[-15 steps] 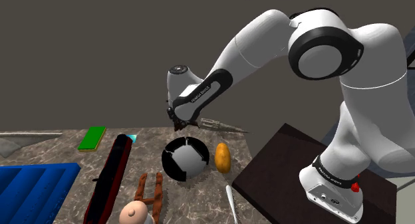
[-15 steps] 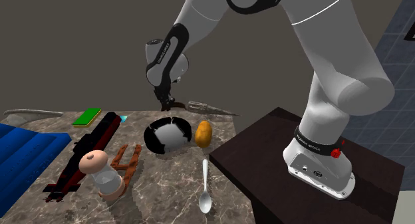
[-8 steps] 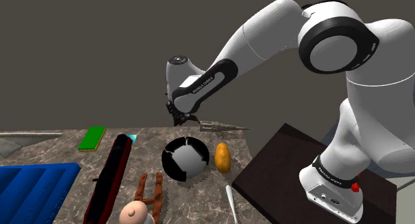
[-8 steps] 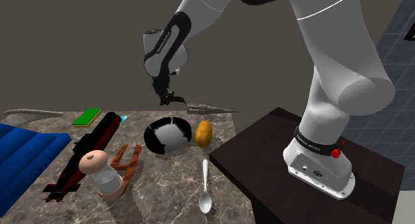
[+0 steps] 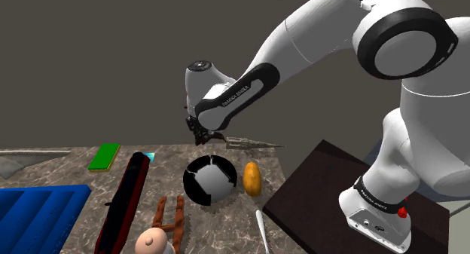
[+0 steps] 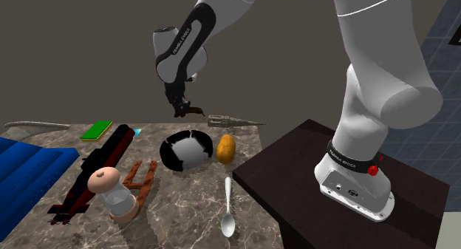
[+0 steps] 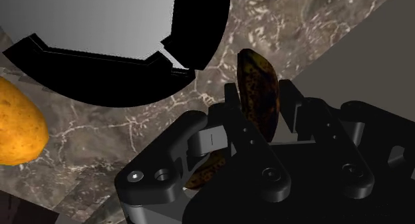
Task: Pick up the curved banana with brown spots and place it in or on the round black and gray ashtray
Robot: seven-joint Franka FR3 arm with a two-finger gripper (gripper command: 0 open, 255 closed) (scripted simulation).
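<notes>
The gripper (image 5: 203,134) is clenched around the dark, brown-spotted banana (image 7: 256,90) and holds it above the counter (image 5: 56,168), just behind the round black and gray ashtray (image 5: 209,179), so the pick appears done and only placing remains.

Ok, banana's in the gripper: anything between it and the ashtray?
Nothing visible. The gripper holds the banana in the air near the ashtray, whose bowl is empty. The potato lies beside the ashtray, off the path.
</notes>
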